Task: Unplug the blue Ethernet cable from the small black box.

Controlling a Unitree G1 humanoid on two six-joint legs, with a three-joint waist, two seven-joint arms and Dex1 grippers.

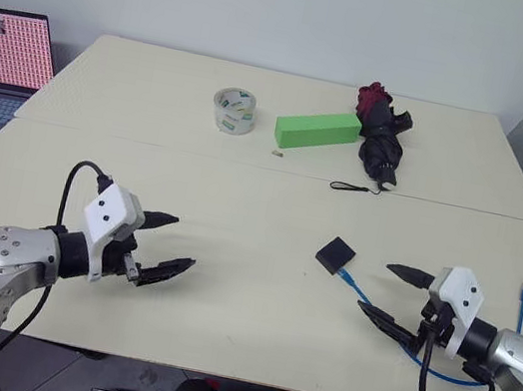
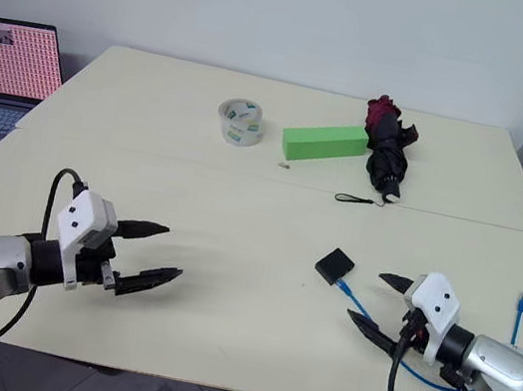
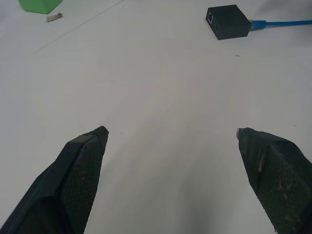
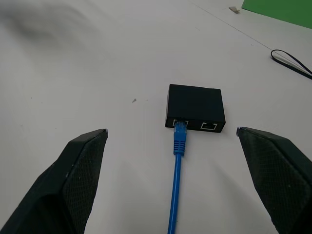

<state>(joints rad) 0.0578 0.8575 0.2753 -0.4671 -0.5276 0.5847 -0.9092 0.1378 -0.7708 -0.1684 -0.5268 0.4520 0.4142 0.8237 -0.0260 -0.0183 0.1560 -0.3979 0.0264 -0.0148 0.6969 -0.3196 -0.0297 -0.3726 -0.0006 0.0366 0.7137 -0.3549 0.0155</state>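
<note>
Right gripper (image 1: 395, 294) hangs with fingers spread wide, nothing held, aimed at the small black box (image 4: 196, 107), which sits apart just ahead of its tips. Blue Ethernet cable (image 4: 177, 165) is plugged into the box's near face (the other port beside it sits empty) and runs straight back from the box toward the gripper, between its fingers. Left gripper (image 1: 167, 246), equally wide and empty, waits well away from the box across bare table (image 1: 244, 294). Green block (image 1: 317, 129) and umbrella (image 1: 381, 141) lie well beyond the box.
</note>
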